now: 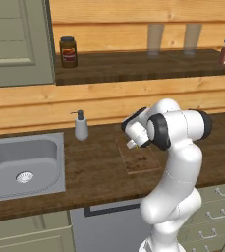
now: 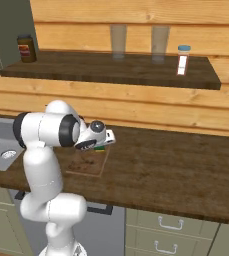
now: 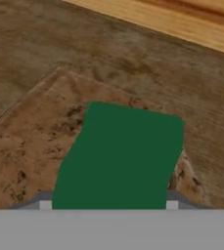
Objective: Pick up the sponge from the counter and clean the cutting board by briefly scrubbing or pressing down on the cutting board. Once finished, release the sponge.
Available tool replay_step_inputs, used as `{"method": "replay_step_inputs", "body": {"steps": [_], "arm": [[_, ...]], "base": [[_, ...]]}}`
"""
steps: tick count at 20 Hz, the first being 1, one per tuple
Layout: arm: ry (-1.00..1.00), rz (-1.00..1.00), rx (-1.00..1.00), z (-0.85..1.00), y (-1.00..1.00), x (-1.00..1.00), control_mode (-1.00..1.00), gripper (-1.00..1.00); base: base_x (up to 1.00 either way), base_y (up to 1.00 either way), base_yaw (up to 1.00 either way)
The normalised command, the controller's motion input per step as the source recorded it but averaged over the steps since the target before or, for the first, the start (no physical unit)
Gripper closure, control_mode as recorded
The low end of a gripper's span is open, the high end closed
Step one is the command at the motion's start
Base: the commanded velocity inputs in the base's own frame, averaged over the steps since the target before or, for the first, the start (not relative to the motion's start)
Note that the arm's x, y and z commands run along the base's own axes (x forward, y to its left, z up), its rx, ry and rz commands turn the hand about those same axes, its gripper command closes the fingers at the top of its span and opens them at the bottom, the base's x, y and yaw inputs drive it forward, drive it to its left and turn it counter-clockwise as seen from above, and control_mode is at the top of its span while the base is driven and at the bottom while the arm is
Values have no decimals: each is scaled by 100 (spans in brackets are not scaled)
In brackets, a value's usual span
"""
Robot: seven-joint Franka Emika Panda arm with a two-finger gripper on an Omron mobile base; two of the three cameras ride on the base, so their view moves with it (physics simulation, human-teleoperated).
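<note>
Gripper: I see my two-finger gripper (image 3: 108, 207) closed narrow on the small green-topped rectangular sponge (image 3: 121, 154), one grey tip at each side.
Sponge: it is low over the far corner of the thin reddish-brown speckled wooden cutting board (image 3: 30, 141); if it touches the board, I cannot tell.
Board: it lies flat on the dark brown wood-plank counter (image 2: 176, 160), near the back edge, right of the steel sink (image 1: 15, 162).

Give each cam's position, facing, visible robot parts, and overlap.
Left base view: behind-left, looks forward-down at dark wood-plank counter; white arm lower right.
Right base view: behind-right; arm lower left, same speckled reddish-brown cutting board.
Hand view: on the hand, down onto green rectangular sponge held in the gripper, over the board.
</note>
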Motion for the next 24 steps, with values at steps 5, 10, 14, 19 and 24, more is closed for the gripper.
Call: {"method": "replay_step_inputs", "body": {"steps": [5,10,14,19,24], "arm": [[0,16,0,0,13,-9,-100,100],[0,20,1,0,3,-21,-100,100],[4,24,10,0,0,-28,-100,100],[18,19,8,0,0,-16,-100,100],[20,25,-8,0,2,-18,-100,100]], "base": [[0,0,0],[0,0,0],[0,0,0],[0,0,0],[0,0,0]]}}
